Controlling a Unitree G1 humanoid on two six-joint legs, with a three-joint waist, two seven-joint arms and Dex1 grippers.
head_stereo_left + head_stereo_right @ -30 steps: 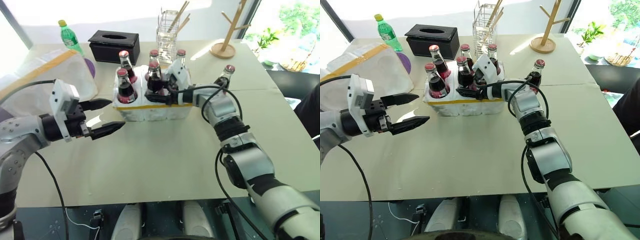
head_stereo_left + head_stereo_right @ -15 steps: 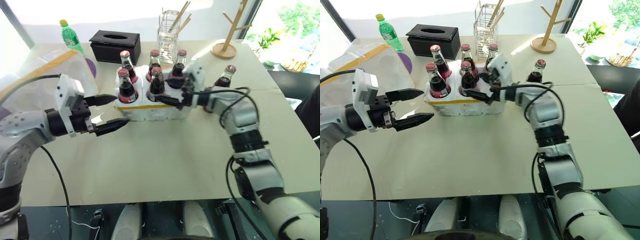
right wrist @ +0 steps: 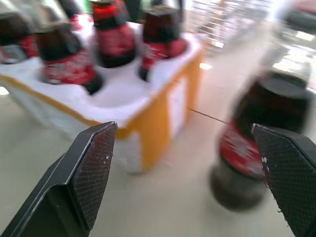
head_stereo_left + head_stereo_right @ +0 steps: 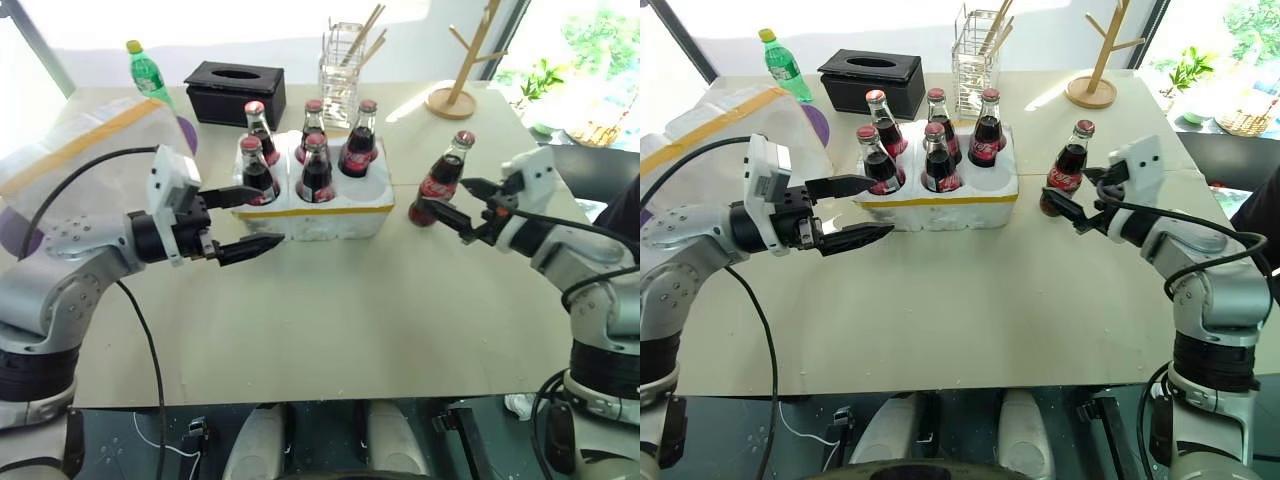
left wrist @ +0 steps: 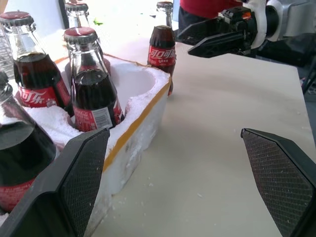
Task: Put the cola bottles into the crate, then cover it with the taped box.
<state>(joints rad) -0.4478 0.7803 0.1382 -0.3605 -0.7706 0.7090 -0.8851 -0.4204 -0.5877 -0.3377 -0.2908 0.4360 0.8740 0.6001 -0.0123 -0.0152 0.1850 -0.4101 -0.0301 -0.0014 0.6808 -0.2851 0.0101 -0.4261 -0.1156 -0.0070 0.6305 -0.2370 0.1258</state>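
The crate point(image 4: 332, 213), white foam with a yellow band, stands mid-table with several cola bottles point(image 4: 316, 170) upright in its wells; its front right well point(image 4: 362, 190) is empty. One more cola bottle point(image 4: 436, 186) stands loose on the table to the crate's right. My right gripper point(image 4: 452, 198) is open just right of that bottle, fingers pointing at it and not touching it. Open too, my left gripper point(image 4: 272, 215) hovers at the crate's front left corner with nothing in it. The taped box point(image 4: 85, 150) lies at the far left.
Behind the crate stand a black tissue box point(image 4: 235, 90), a green plastic bottle point(image 4: 146, 73) and a wire rack point(image 4: 345, 68) holding sticks. A wooden peg stand point(image 4: 458, 75) is at the back right. Bare table lies in front of the crate.
My right gripper opened, let go of the front middle bottle in the crate, and swung right to the loose bottle. My left gripper drifted slightly right toward the crate.
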